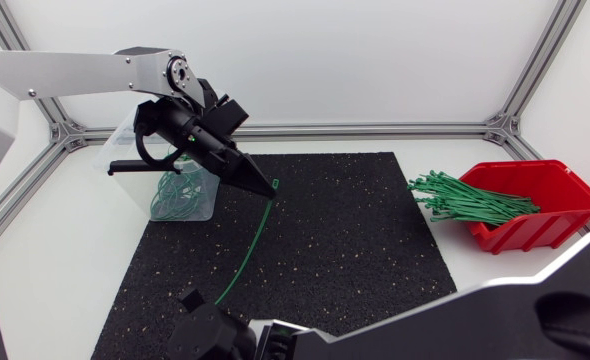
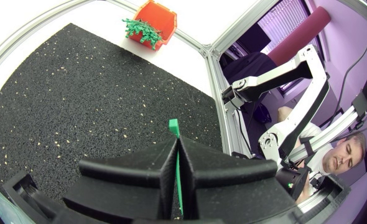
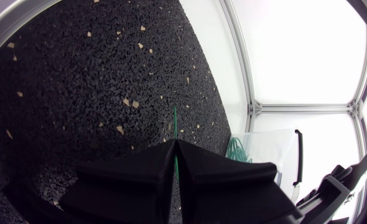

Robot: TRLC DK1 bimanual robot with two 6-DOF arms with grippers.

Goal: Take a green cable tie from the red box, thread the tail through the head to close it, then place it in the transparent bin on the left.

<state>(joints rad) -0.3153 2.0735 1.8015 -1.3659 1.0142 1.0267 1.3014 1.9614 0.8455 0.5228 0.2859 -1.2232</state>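
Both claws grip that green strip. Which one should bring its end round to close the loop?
Probably right: the right gripper holds the thin tail of the cable tie, while the left gripper holds the head end beside the transparent bin.

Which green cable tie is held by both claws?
The lone tie spanning the mat between left claw and right claw; the others sit in the red box or transparent bin.

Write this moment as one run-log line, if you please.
left gripper: shut on cable tie | right gripper: shut on its other end | loop: not yet closed | below: mat
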